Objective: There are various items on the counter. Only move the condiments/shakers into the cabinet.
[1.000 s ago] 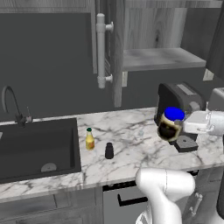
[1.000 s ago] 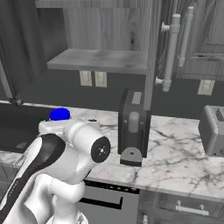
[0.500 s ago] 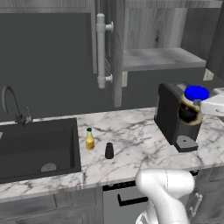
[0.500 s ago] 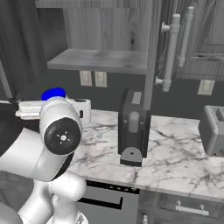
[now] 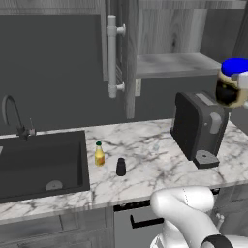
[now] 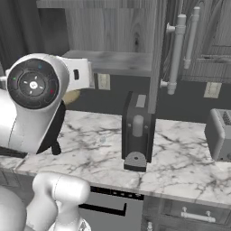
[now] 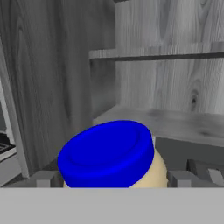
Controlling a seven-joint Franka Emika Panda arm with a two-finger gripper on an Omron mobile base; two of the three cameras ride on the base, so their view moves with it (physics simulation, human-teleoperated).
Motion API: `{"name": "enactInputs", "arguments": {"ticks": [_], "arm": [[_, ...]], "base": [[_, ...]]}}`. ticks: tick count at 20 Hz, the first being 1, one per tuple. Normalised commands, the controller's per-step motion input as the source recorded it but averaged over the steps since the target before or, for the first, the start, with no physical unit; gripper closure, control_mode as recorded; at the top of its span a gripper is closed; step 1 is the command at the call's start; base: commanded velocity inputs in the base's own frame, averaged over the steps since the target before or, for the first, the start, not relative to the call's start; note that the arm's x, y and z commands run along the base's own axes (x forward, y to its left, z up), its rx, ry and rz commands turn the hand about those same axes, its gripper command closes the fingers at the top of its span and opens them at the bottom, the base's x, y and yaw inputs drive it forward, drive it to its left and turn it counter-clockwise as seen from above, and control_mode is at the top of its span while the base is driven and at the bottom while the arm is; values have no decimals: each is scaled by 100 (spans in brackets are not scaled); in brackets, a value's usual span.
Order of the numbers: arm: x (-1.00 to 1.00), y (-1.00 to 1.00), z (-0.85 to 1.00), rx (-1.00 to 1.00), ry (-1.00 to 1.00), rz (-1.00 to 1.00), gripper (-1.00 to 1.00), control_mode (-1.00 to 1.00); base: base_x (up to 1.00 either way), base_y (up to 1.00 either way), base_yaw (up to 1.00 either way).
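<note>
1. Marble desk (image 5: 145,150) under an open grey cabinet (image 5: 145,29) — landmark: the black coffee machine (image 5: 196,127) on the desk.
2. Blue-lidded jar (image 5: 231,83) hangs in the air above and right of the coffee machine, level with the cabinet shelf (image 5: 172,64), just off its right end.
3. Tool (image 7: 116,179) — fingers spread wide, pinching the jar between them.
4. Yellow bottle (image 5: 99,154) and black shaker (image 5: 121,167) stand on the desk well left of the coffee machine, near the sink (image 5: 38,164).

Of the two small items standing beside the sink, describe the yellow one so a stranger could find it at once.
Start at the dark sink in the marble counter. Just past its right rim stands the small yellow bottle. Its green cap and yellow body set it apart from the shorter, all-black shaker beside it.
</note>
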Motion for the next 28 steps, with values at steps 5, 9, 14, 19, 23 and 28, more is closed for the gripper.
{"name": "enactInputs", "arguments": {"ticks": [5, 9, 14, 19, 23, 28], "arm": [[0, -14, 4, 5, -17, -2, 100, -100], [0, -13, 0, 10, -27, -5, 100, -100], [8, 0, 0, 2, -8, 0, 100, -100], [34, 0, 9, 0, 0, 0, 100, -100], [56, 0, 28, 8, 3, 0, 100, -100], [53, -4, 15, 18, 1, 0, 100, -100]], "base": [[0, 0, 0], [0, 0, 0], [0, 0, 0], [0, 0, 0], [0, 0, 0], [0, 0, 0]]}}
